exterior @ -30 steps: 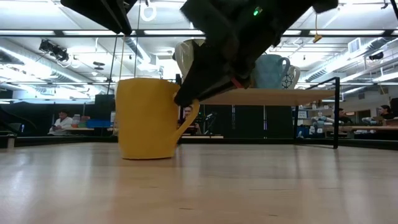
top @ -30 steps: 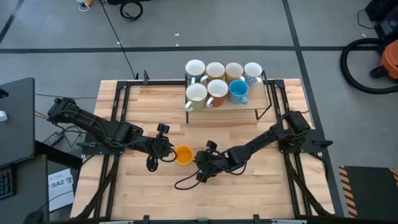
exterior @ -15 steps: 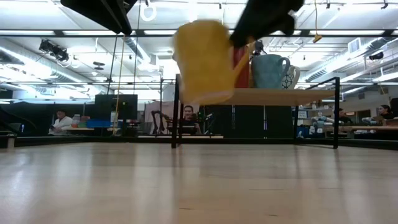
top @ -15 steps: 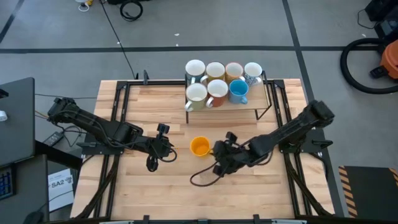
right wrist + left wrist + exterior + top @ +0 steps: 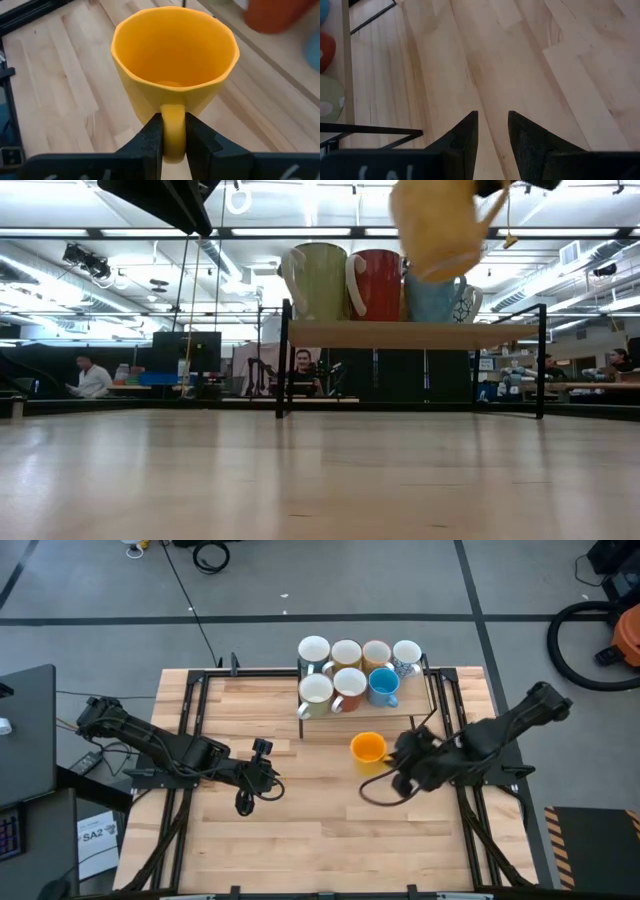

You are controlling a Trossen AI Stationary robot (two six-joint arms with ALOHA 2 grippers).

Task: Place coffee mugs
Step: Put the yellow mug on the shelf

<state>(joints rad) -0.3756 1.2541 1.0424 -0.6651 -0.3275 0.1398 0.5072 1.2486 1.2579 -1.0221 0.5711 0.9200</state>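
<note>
View from above. The right gripper point(image 5: 397, 756) is reaching toward the table's point(image 5: 300, 840) middle from the right-hand side, with an orange mug point(image 5: 367, 748) held by the handle in its tip, clear of the table, mouth facing up; the fingers themselves are too small to resolve. A dark cable point(image 5: 375, 790) is looping in the air just beside this gripper. Close to it, a small shelf point(image 5: 400, 722) is carrying seven mugs point(image 5: 350, 672) in two rows, four behind and three in front, among them a blue mug point(image 5: 383, 687). The left gripper point(image 5: 262, 775) is held well above the table, well apart from the orange mug, pointing toward the right gripper.
</note>
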